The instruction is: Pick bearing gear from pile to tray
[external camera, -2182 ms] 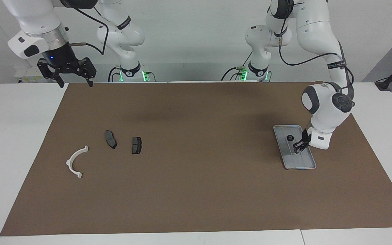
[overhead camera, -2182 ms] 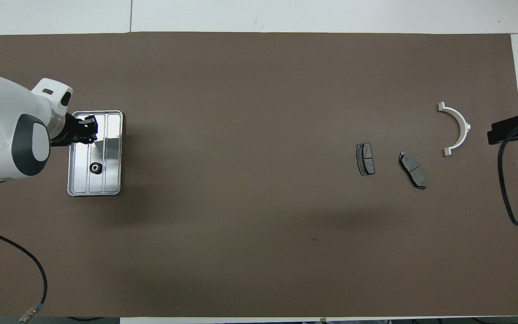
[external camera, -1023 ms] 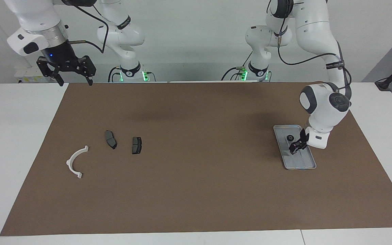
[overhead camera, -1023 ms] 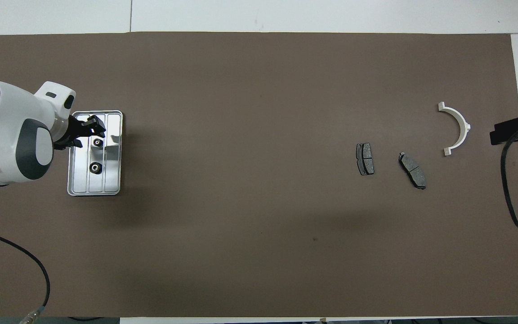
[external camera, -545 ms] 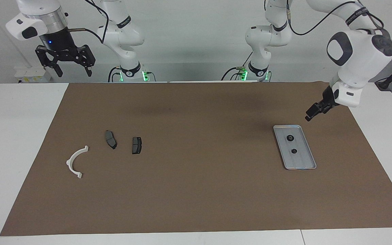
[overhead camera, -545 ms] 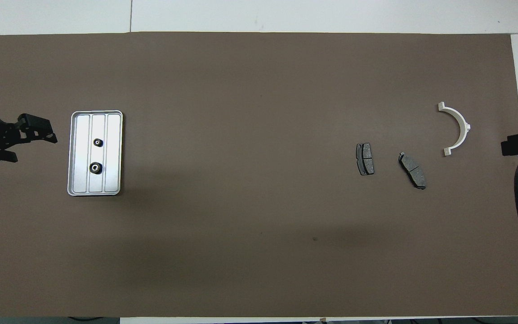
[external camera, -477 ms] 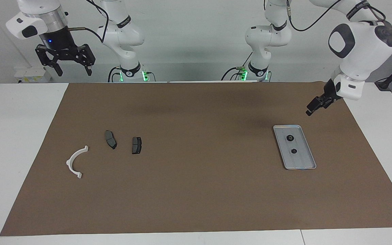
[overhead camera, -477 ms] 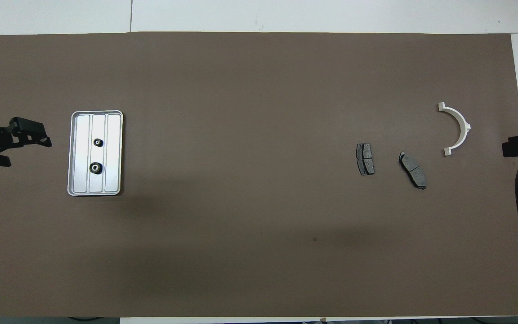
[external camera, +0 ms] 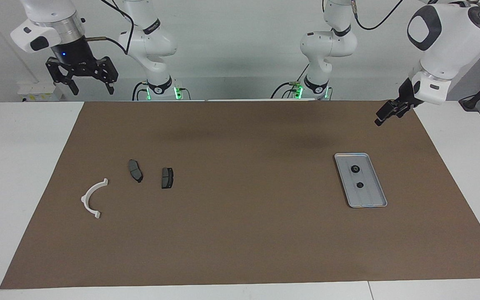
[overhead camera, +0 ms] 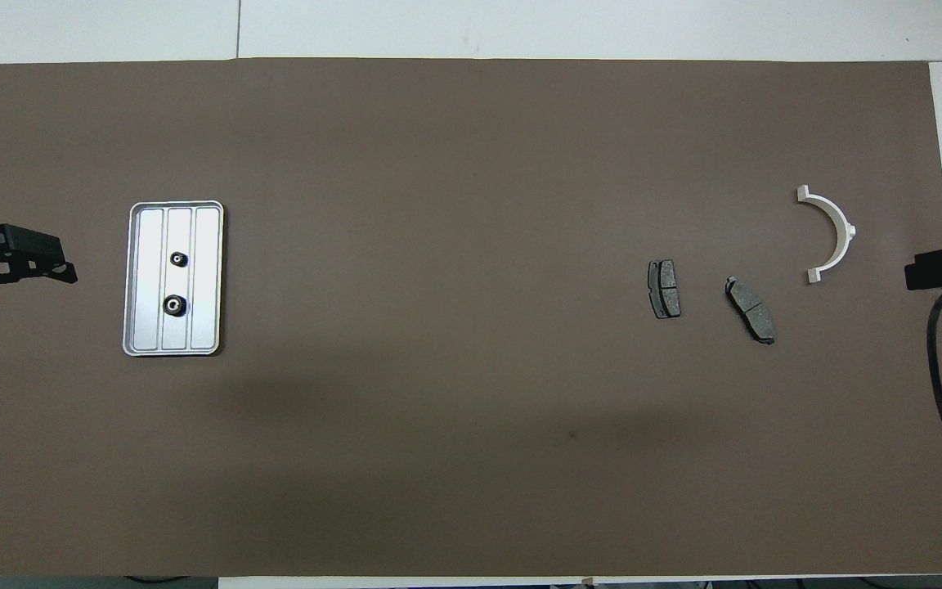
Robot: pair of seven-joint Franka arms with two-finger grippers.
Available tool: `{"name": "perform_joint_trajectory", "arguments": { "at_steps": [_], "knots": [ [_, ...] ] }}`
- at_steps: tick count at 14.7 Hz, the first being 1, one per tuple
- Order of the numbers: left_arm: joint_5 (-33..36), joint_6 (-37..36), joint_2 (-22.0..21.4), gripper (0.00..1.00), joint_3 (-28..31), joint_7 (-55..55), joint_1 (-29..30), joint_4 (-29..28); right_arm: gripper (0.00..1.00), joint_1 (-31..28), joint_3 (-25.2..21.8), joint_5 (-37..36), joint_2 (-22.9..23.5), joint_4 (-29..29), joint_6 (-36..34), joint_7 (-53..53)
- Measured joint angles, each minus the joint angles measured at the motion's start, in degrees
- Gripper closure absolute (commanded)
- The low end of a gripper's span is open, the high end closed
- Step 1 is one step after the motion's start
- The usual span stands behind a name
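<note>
Two bearing gears in the tray — both grippers raised and empty

The bearing gears (external camera: 355,168) (overhead camera: 179,259) are small, black and round, lying one nearer the robots than the other in the silver tray (external camera: 373,200) (overhead camera: 137,327). The left gripper (external camera: 383,116) (overhead camera: 9,274) hangs well above, over the brown mat's (external camera: 240,233) corner, fingers apart; the right gripper (external camera: 91,88) waits high — fingers spread. Brake pads (external camera: 136,171) and white bracket (external camera: 92,198) lie toward the right arm's end of the table.

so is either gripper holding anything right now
Nothing is held. The left gripper and right gripper both hang open and empty; both gears lie in the tray.
</note>
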Motion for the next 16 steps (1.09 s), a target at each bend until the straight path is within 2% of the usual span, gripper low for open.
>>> {"name": "perform_joint_trajectory", "arguments": {
  "at_steps": [2,5,16],
  "knots": [
    [1.06,-3.60,0.84,0.00,-0.26,1.98,0.66,2.78,0.00,0.01,0.00,0.00,0.00,0.00,0.00,0.00],
    [1.28,-7.09,1.94,0.00,-4.10,4.92,4.05,8.73,0.00,0.02,0.00,0.00,0.10,-0.14,0.00,0.00],
    [1.79,-5.73,2.15,0.00,-6.53,8.01,4.70,8.31,0.00,0.04,0.01,0.00,0.62,-0.23,0.00,0.00]
  ]
}}
